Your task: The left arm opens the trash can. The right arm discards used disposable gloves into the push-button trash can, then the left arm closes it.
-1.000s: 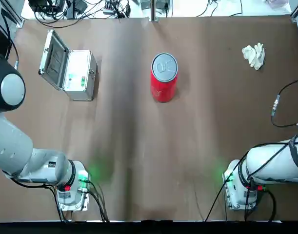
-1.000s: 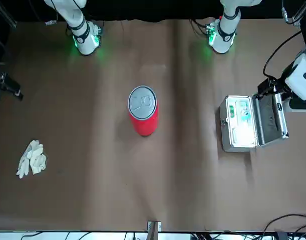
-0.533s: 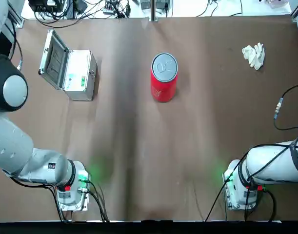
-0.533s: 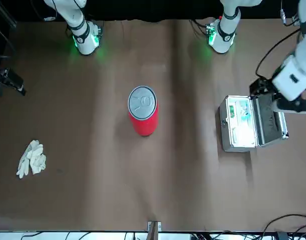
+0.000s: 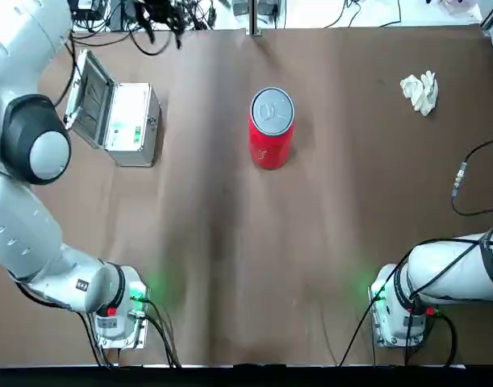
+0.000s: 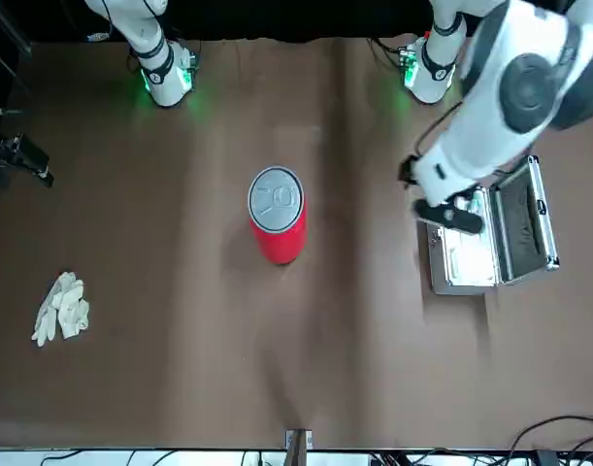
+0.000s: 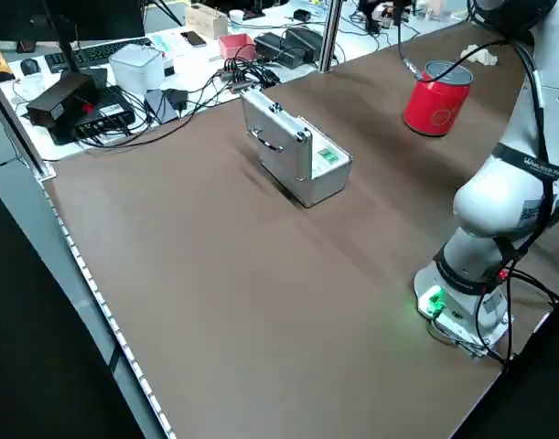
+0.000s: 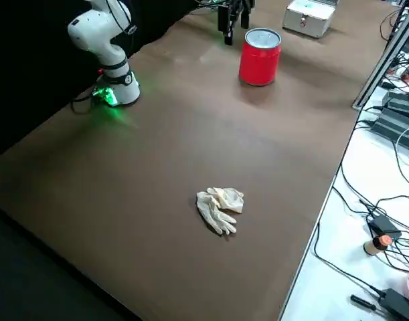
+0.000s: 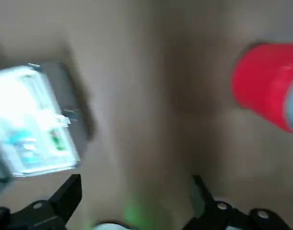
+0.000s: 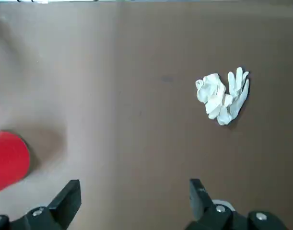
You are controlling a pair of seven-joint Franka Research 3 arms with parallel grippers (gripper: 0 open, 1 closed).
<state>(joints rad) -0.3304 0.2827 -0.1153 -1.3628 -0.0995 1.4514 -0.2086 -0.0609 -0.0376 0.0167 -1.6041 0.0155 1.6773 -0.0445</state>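
The red trash can (image 5: pixel 270 139) stands upright at the far middle of the table, its silver lid (image 5: pixel 272 110) down. The can also shows in the front view (image 6: pixel 277 233) and in the left wrist view (image 9: pixel 263 81). The off-white gloves (image 5: pixel 420 91) lie crumpled at the far right, well clear of the can. My left gripper (image 9: pixel 136 179) hangs open and empty, high over the stretch between the silver case and the can; the right side view shows the right gripper just beside the can. My right gripper (image 10: pixel 134 183) is open, raised, with the gloves (image 10: pixel 223 96) ahead of it.
An open silver case (image 5: pixel 121 121) with a green label sits at the far left, under the left arm's elbow (image 6: pixel 510 87). Cables and electronics (image 7: pixel 261 46) crowd the desk beyond the table's far edge. Both arm bases (image 5: pixel 117 310) glow green at the near edge.
The left arm has swung in from the left edge, over the silver case, toward the red can. The right arm, can and gloves have stayed put.
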